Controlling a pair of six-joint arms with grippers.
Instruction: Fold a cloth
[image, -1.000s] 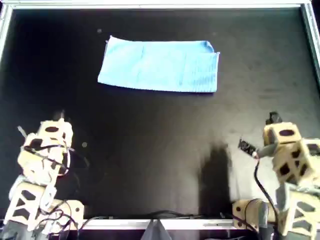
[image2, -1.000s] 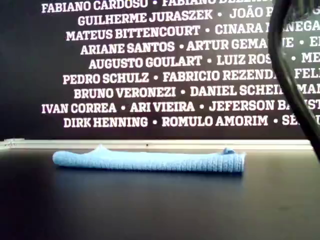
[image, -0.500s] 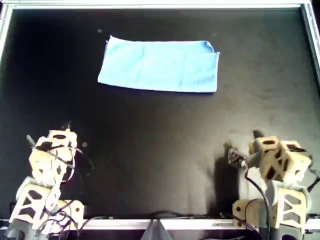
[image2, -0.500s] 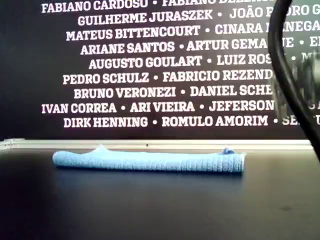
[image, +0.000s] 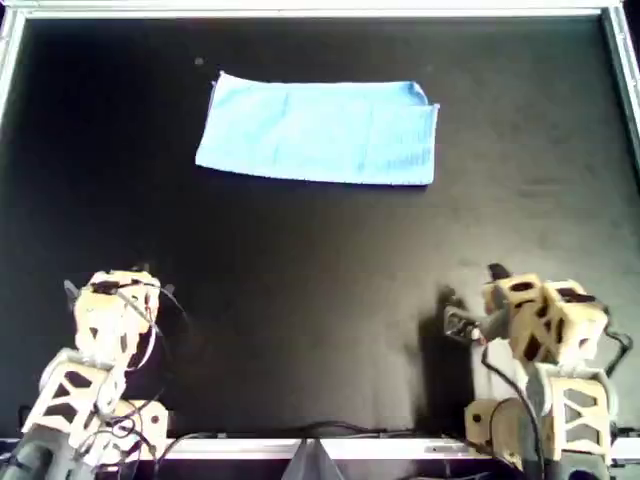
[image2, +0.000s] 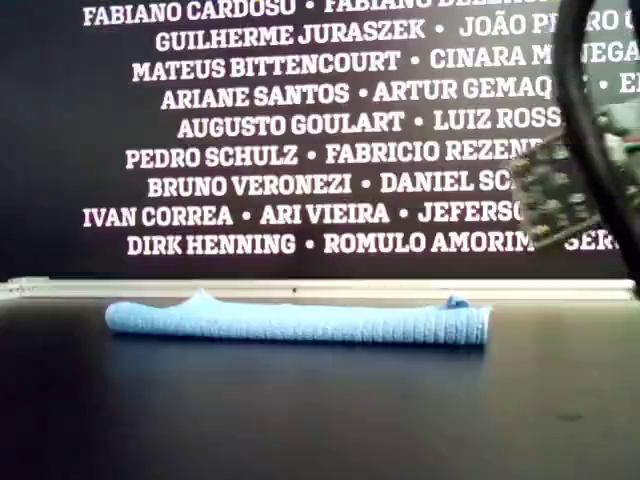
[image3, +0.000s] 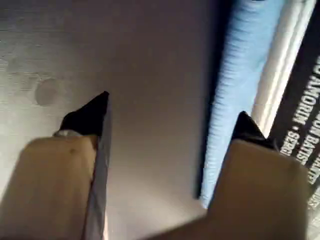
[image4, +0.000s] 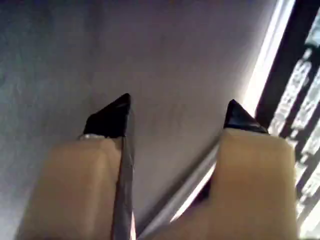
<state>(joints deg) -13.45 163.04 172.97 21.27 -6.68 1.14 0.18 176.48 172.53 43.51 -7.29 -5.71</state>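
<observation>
One cloth (image: 318, 133) lies folded (a flat rectangle) on the table (image: 320, 300).

I see a black matte tabletop (image: 320, 300) with a pale metal rim (image2: 320, 288) along its edges. Behind it, in the exterior view, stands a dark wall (image2: 60, 120) covered with white printed names (image2: 265, 152). The light is soft and even.

Cloth (image: 318, 132) flat on black table (image: 320, 300)

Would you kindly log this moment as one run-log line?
cloth: folded, flat, overhead view's top | left hand: open, empty | right hand: open, empty | both clear of cloth
</observation>
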